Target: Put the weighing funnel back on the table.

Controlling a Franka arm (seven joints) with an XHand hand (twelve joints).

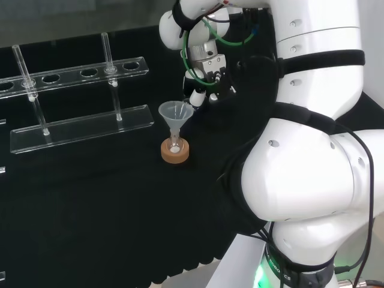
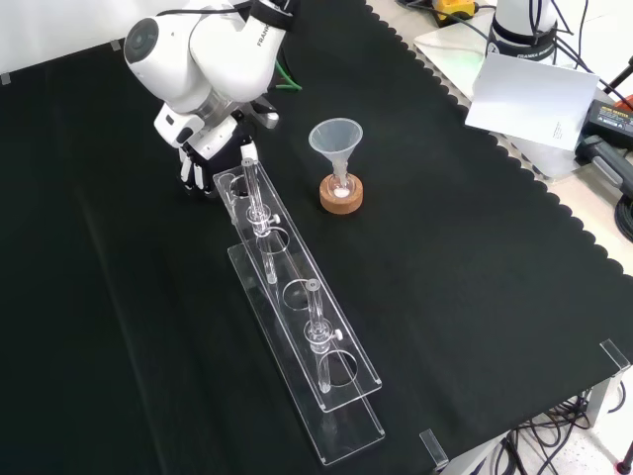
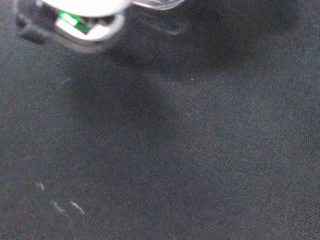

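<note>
Head view: you see one clear cone funnel [image 1: 176, 113] in a small flask [image 1: 174, 144] on one round cork ring [image 1: 175, 152]; the hand [image 1: 197, 97] hangs just right, partly masked by white arm links [image 1: 312, 168]; front view: it sits low beside one clear rack [image 2: 346, 421] bearing two glass tubes [image 2: 315, 322]; its grip you cannot tell; wrist view: woven black cloth [image 3: 175, 150], a clear curved edge, perhaps the weighing funnel [image 3: 156, 4].

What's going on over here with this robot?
A white robot arm's robot hand hangs low over the black cloth, beside the upper end of the clear plastic test-tube rack in the front view. What it holds, if anything, I cannot tell. The big clear cone-shaped funnel stands in a small flask on a cork ring.
</note>
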